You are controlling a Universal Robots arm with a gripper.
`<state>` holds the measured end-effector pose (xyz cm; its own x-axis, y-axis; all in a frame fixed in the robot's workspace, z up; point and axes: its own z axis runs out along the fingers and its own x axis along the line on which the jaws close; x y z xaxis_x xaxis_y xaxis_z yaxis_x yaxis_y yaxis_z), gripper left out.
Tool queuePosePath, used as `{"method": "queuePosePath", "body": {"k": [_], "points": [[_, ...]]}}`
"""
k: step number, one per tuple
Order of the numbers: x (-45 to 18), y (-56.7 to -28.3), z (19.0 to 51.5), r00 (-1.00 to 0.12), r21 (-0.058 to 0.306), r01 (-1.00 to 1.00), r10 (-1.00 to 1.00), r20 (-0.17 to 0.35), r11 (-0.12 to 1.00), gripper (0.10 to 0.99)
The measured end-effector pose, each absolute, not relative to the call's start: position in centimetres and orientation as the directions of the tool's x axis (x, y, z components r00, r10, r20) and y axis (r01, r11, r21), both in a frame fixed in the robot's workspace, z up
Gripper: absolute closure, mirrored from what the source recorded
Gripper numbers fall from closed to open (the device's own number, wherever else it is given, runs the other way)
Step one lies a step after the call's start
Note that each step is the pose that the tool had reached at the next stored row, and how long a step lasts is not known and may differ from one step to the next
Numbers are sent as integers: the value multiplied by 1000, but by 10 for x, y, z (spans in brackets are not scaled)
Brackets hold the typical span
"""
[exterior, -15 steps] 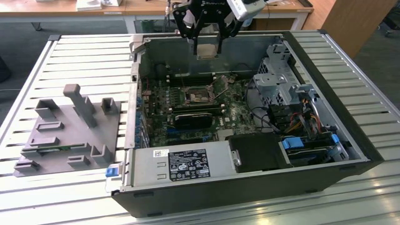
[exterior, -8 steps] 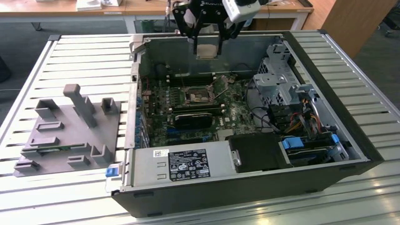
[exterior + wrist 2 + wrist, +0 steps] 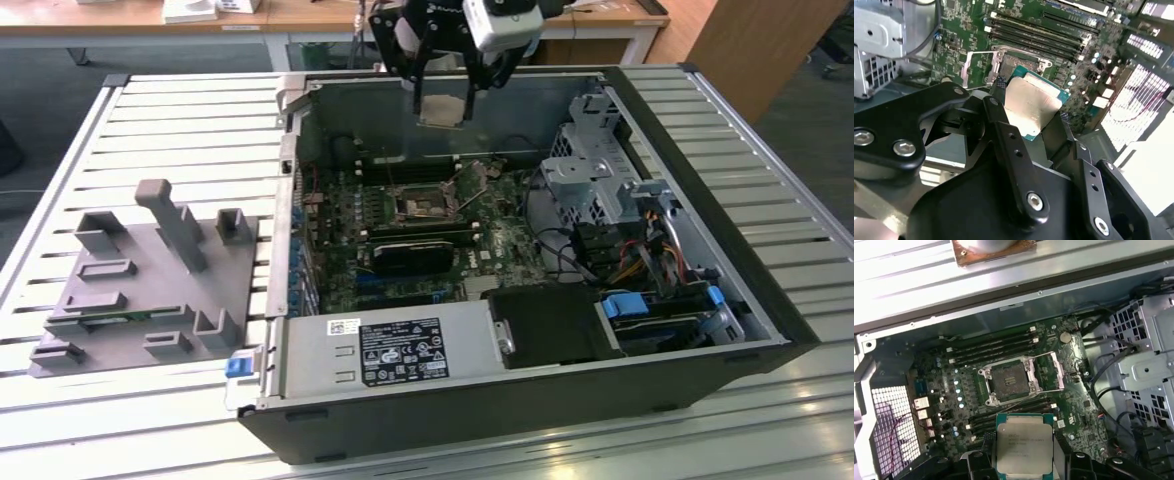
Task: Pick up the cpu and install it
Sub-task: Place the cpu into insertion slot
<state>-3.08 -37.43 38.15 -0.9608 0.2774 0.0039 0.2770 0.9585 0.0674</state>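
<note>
Gripping the cpu (image 3: 1031, 107) by its edges, the jaws hold it aloft above the open computer case (image 3: 534, 405), well apart from the bare socket (image 3: 1006, 380), where a slip or a tilted, misaligned landing could bend the socket's pins.

Silver cpu (image 3: 1023, 450) with green rim, black tool (image 3: 1031, 100), green motherboard (image 3: 1074, 370)

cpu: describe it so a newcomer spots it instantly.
Find the open computer case on the slatted table; the tool hangs over it. It grips the cpu: a flat square, silver top, green rim, unlike the empty socket on the motherboard.
</note>
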Motion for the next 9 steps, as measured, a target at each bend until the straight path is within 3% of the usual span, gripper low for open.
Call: {"method": "queuePosePath", "body": {"k": [9], "points": [[-31,-374,380,-913,67,408,409,4,910,545]]}}
